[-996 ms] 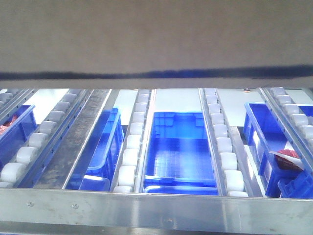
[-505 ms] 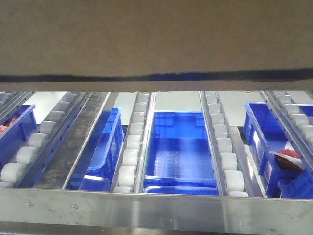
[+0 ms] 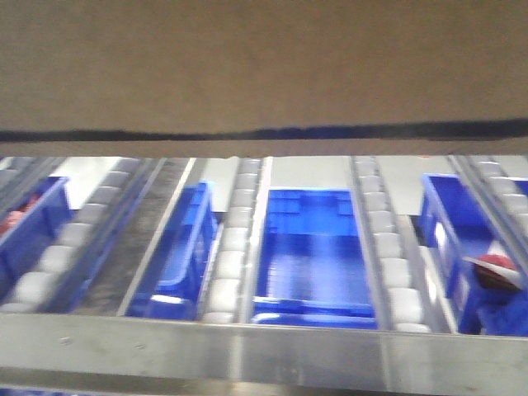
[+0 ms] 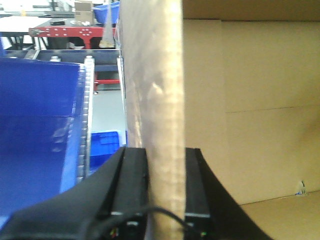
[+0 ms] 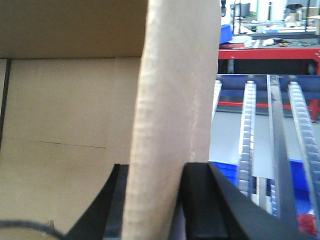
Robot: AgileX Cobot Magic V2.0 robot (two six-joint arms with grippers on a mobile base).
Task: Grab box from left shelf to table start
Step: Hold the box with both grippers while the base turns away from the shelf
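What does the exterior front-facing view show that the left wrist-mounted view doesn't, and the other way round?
Only the front-facing view: the silver front rail of the left shelf, and a red-and-white item in the right-hand bin. Only the left wrist view: the left tool shut on a wall of the box, the box's bare interior, and a red workbench behind. Both: the tan box and blue bins.

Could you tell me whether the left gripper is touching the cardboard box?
Touching: the left wrist view shows the left gripper clamping the cardboard box wall, no gap.
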